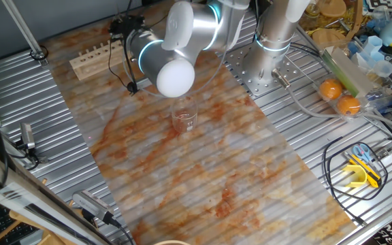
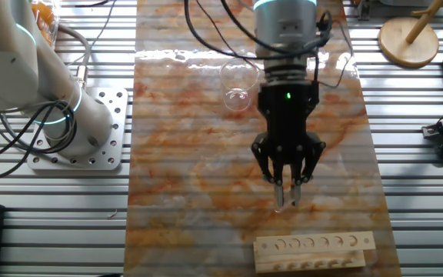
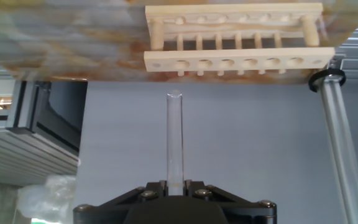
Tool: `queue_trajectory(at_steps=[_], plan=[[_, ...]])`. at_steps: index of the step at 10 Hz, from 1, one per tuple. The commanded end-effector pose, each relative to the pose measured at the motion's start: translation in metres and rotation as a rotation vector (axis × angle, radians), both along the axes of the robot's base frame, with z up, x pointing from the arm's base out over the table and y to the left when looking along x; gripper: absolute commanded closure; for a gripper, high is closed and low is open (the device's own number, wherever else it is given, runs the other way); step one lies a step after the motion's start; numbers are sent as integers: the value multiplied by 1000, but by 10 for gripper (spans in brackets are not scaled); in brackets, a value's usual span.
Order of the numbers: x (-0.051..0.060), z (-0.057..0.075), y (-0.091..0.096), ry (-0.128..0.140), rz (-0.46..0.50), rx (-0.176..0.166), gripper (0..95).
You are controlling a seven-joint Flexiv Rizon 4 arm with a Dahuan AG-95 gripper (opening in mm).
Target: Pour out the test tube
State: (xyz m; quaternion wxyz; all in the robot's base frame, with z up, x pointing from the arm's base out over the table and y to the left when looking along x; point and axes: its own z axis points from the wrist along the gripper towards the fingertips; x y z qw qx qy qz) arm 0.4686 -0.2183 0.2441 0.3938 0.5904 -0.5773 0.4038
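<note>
Test tube (image 3: 174, 140) juts straight out from the tool (image 3: 175, 186) — fingers clamped, seemingly, around its base.

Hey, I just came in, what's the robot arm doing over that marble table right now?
The arm's tool is shut on the test tube, which sticks out past its fingertips. It hangs above the table, between the beaker and the wooden rack. In the hand view every rack hole looks empty. The tube is not over the beaker, so the pouring looks not yet begun.

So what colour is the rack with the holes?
Pale, unpainted wood, a light cream-beige. The rack shows best in the hand view, beyond the test tube.
</note>
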Motion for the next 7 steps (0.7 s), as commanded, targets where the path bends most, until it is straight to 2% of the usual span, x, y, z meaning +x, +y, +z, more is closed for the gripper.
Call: queue_trajectory(at_steps=[1, 3, 7], plan=[[-3, 5, 9, -11, -4, 17, 950], [-5, 11, 19, -19, -7, 41, 950], [0, 20, 29, -9, -3, 94, 950]])
